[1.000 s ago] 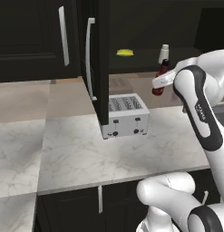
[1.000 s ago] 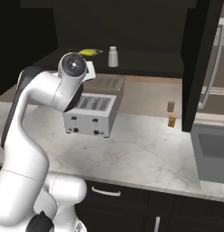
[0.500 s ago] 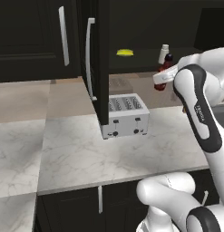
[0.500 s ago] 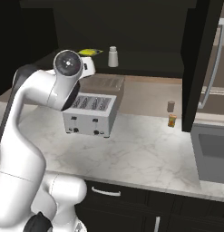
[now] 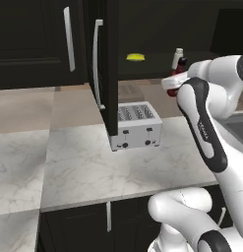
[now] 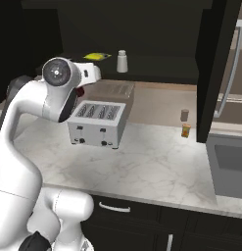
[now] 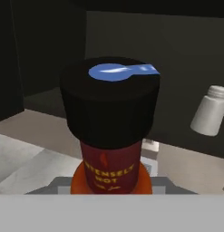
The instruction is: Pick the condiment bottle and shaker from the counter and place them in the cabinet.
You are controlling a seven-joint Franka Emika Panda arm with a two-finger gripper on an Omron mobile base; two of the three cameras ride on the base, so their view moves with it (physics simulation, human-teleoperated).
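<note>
While the cabinet [image 5: 111, 74] door hangs open at the left, its long silver handle [image 5: 96, 64] facing the room, a toaster [image 5: 135, 131] sits below it on the counter [image 5: 88, 167], back against the wall. On the dark shelf inside the cabinet lies a small yellow thing [image 5: 135, 57], and further right along that shelf the shaker [image 5: 177, 58] stands upright near the front edge. Just beside the shaker, the gripper [image 5: 180, 78] is clamped around the condiment bottle [image 5: 181, 66], holding it upright at shelf height; from the hand view the bottle's black cap [image 7: 109, 102] and red body loom close. Far right on the counter, a tiny orange jar [image 6: 186, 130] stands near the wall.
</note>
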